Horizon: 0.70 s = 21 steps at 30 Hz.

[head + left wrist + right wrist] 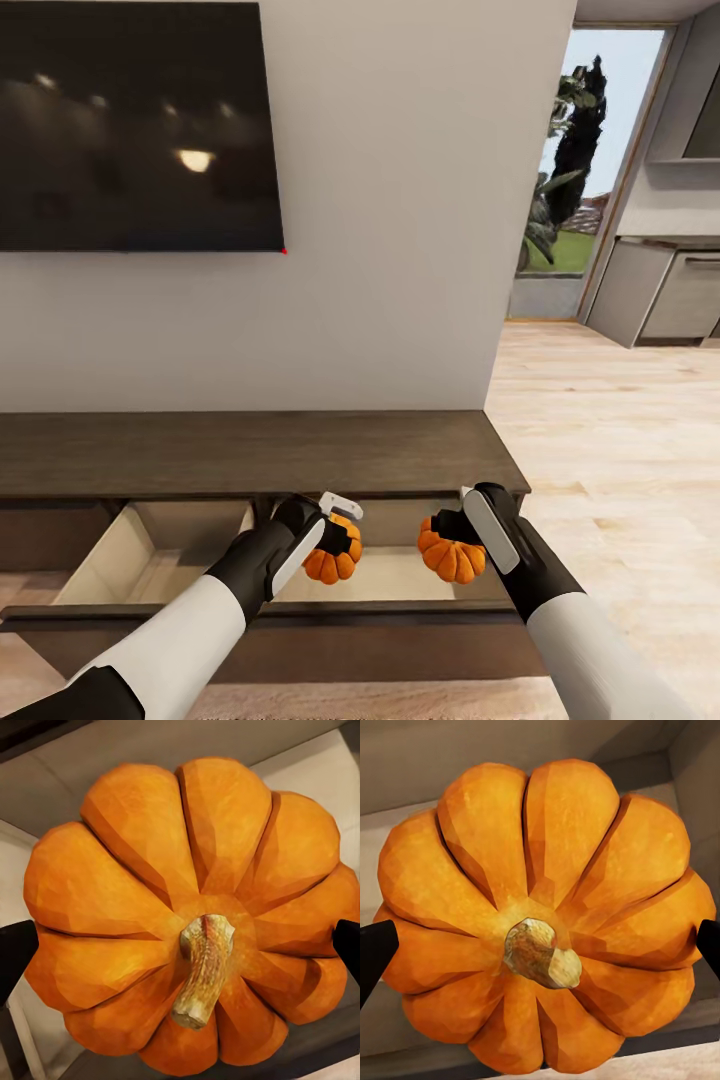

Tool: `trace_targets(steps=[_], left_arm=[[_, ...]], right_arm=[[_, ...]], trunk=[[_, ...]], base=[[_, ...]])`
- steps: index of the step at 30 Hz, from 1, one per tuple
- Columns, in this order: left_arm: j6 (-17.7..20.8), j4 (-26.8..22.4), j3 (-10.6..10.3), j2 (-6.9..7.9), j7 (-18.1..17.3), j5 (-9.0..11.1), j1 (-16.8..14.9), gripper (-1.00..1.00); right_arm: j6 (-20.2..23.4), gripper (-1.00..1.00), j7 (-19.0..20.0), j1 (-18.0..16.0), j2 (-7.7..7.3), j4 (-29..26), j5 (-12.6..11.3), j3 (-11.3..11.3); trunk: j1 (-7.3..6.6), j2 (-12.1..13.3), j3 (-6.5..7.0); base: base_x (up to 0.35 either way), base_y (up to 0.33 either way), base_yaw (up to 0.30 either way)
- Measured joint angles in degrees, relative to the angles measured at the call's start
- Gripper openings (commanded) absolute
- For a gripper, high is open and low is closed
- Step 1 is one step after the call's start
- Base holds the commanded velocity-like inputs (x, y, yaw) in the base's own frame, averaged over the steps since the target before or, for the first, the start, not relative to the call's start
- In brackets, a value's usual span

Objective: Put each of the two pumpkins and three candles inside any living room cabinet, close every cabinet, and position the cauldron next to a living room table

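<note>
**Pumpkins held over the open cabinet drawer**

Pumpkins: we record two squat, ribbed orange specimens. The left pumpkin (332, 562) carries a long tan stem; the right pumpkin (452, 557) a short stubby one. The left gripper (335, 535) is clamped on the former and the right gripper (462, 535) on the latter. Both hang above the pale interior of the dark brown cabinet's (250, 455) open drawer (150, 560). We find no legible writing or labels.

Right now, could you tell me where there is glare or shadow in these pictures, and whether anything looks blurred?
Head view: soft light spots glare on the dark wall screen; the open cabinet drawer is partly in shadow. Left wrist view: the left-held pumpkin is sharp, with shaded grooves between ribs. Right wrist view: the right-held pumpkin is equally crisp; no blur.
</note>
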Motion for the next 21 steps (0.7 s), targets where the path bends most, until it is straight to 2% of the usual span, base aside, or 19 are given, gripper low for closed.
trace_targets(steps=[15,21], left_arm=[[-1.0,0.0,0.0,0.0,0.0,0.0,0.0,-1.0],[-1.2,0.0,0.0,-0.01,0.0,0.0,0.0,-1.0]], right_arm=[[0.0,-1.0,0.0,0.0,0.0,0.0,0.0,0.0],[-0.1,-1.0,0.0,0.0,0.0,0.0,0.0,0.2]], trunk=[[3.3,-6.0,-2.69],[3.3,-6.0,-2.69]], base=[[0.0,0.0,0.0],[0.0,0.0,0.0]])
